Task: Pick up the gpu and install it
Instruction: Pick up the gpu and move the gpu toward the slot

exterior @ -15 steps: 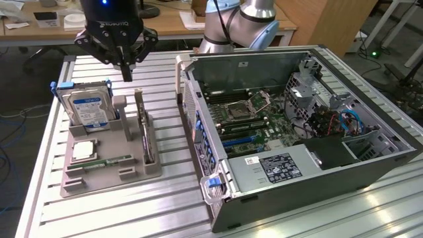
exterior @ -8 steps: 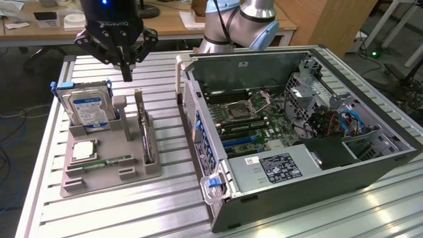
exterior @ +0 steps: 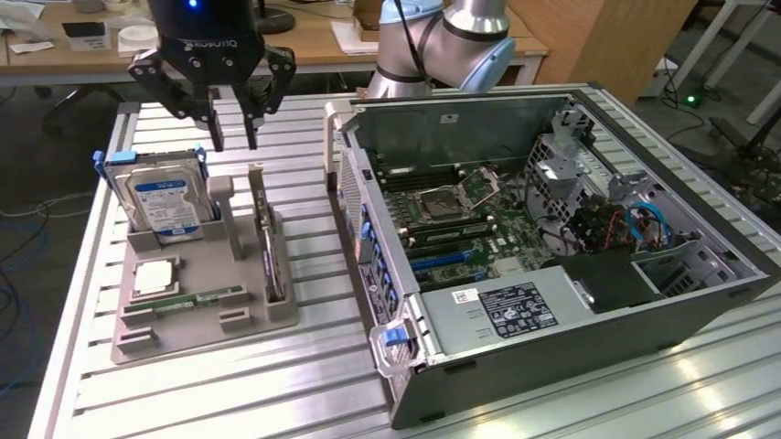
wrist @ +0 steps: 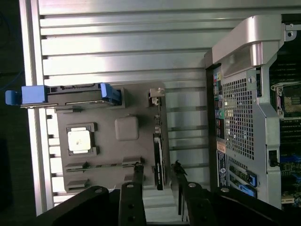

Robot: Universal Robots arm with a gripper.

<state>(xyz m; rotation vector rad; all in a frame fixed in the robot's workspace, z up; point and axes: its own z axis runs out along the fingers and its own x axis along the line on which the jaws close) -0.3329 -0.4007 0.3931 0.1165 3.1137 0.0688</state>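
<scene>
The gpu (exterior: 263,236) stands on edge in a slot of the grey holder tray (exterior: 251,322), a thin card with a dark face and a silver bracket at its far end. My gripper (exterior: 236,144) hangs open above the tray's back part, higher than the card and not touching it. From the wrist, the gpu (wrist: 159,157) appears edge-on as a thin dark strip. It runs between the two black fingers (wrist: 138,175) of the gripper (wrist: 157,172), which are spread wider than the card. Nothing is held.
On the tray also stand a silver hard drive (exterior: 165,203) with a blue label, a square processor (exterior: 156,274) and a narrow memory stick (exterior: 197,298). The open computer case (exterior: 550,238) lies at the exterior view's right, its motherboard slots (exterior: 445,261) exposed.
</scene>
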